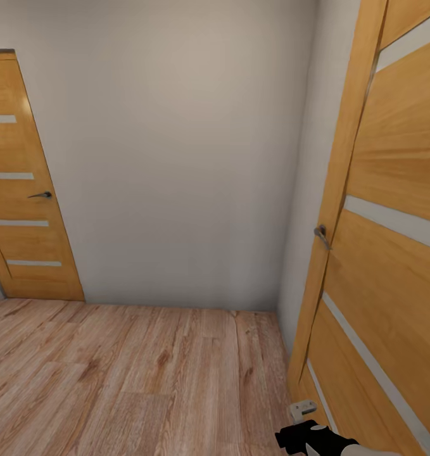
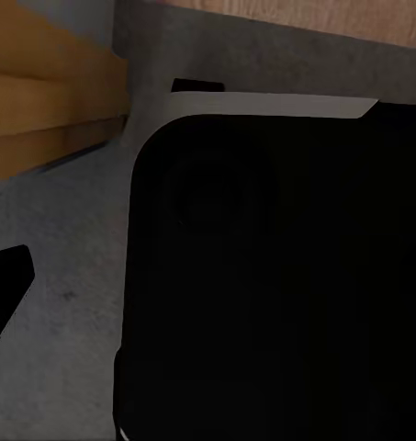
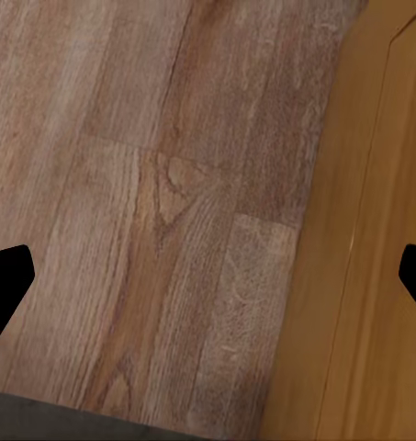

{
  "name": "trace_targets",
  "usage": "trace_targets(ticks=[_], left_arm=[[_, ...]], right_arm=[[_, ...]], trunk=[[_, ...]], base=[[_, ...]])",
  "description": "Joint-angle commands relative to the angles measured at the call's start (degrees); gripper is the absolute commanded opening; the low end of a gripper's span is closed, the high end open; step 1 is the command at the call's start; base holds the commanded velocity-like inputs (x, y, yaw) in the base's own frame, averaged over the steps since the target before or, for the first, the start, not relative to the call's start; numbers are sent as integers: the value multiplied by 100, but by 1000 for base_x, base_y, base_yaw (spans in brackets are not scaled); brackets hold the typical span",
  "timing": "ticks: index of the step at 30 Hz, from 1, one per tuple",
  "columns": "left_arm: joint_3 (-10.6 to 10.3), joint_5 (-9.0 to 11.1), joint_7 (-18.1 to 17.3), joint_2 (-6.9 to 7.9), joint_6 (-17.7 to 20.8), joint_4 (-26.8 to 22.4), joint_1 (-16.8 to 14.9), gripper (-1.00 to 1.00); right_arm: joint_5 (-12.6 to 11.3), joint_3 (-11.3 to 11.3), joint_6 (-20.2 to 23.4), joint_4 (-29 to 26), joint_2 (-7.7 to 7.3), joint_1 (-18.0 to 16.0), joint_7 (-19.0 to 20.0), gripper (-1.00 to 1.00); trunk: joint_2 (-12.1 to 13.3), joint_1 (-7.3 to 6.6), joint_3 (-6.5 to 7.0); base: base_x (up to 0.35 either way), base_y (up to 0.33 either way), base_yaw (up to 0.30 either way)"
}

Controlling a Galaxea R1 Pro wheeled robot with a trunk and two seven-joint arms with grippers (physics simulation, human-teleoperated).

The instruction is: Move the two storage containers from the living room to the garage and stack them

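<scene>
Right gripper (image 3: 208,276): two black fingertips (image 3: 5,280) at opposite picture edges, set wide apart, nothing between them. Beneath lies wood plank flooring (image 3: 143,184), brown, grain and knots plain, plank seams running lengthwise with staggered butt joints. An orange-tan wooden door panel (image 3: 364,276) with smooth finish stands beside the planks, its edge slanting across; one fingertip overlaps it. Dark grey strip (image 3: 70,418) at the frame's edge, unidentifiable.

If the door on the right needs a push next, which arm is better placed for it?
Probably the right. The open right gripper sits low beside that door, and its wrist view shows the door's wood close by.
</scene>
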Motion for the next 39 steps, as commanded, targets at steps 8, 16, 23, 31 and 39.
trace_targets(ticks=[8, 16, 23, 31, 39], left_arm=[[0, 54, 9, 3, -12, 0, -1, 100], [-1, 54, 9, 1, -12, -2, -1, 100], [-4, 54, 9, 3, -12, -3, -1, 100], [-3, 53, 9, 3, -12, -2, -1, 100], [-1, 54, 9, 3, -12, -3, -1, 100]], right_arm=[[-60, 49, 8, 8, -4, -6, 31, 100], [-60, 49, 8, 8, -5, -6, 48, 100], [-60, 49, 8, 8, -5, -6, 52, 100], [-60, 49, 8, 8, -5, -6, 69, 100], [-60, 49, 8, 8, -5, -6, 78, 100]], trunk=[[-3, 1, -5], [-3, 1, -5], [-3, 1, -5], [-3, 1, -5], [-3, 1, -5]], base=[[11, 0, 0], [0, 0, 0], [0, 0, 0], [0, 0, 0], [0, 0, 0]])
